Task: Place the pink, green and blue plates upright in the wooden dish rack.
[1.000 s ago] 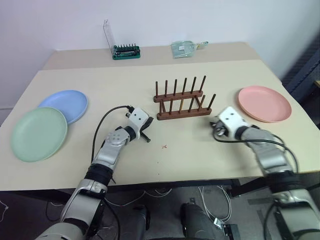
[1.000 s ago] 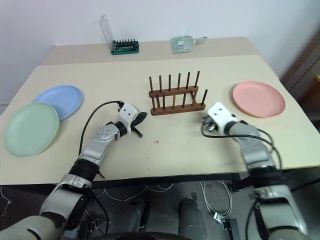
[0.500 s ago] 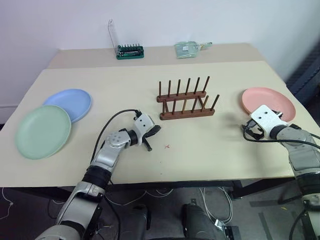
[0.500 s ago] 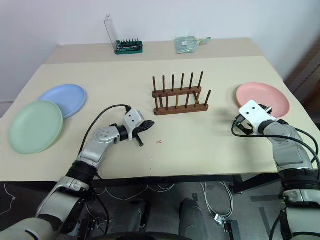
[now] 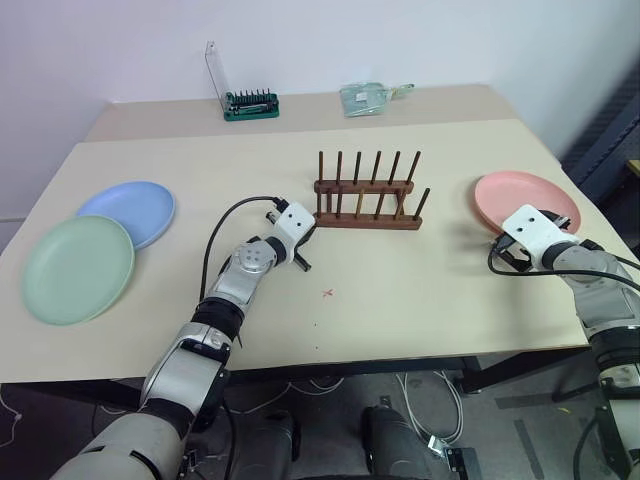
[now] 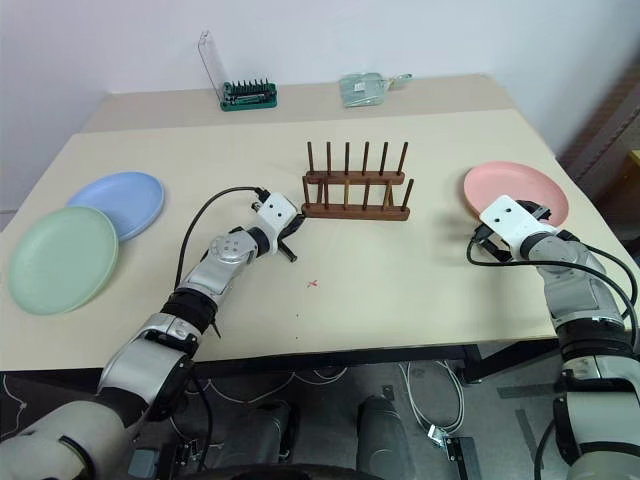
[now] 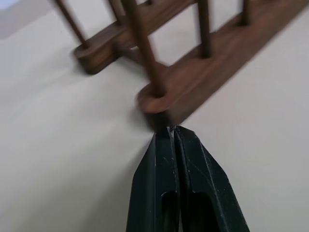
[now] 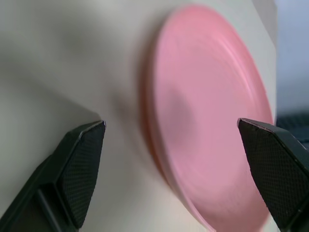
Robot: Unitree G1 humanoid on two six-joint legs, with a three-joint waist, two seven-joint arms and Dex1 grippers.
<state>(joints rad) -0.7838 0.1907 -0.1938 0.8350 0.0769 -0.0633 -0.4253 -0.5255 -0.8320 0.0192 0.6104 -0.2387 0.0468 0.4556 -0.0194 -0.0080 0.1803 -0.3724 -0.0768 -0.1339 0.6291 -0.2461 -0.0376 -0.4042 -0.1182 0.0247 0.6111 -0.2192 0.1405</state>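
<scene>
Pink plate [image 8: 212, 121] lies flat between the right gripper's [image 8: 171, 140] wide-open fingers; the left gripper's [image 7: 173, 133] closed fingers touch the rack's [image 7: 203, 72] end.

A pale beige, matte rectangular counter [image 5: 200, 330] stands against a plain white wall [image 5: 400, 40], with a seam running across its far part. Near the back edge sit a green-based holder with a clear upright panel [image 5: 250, 104] and a small clear plastic packet [image 5: 368, 96]. Below the front edge, white cables [image 5: 425, 400] lie on a dark grey floor [image 5: 320, 420]. The light is soft and even.
</scene>
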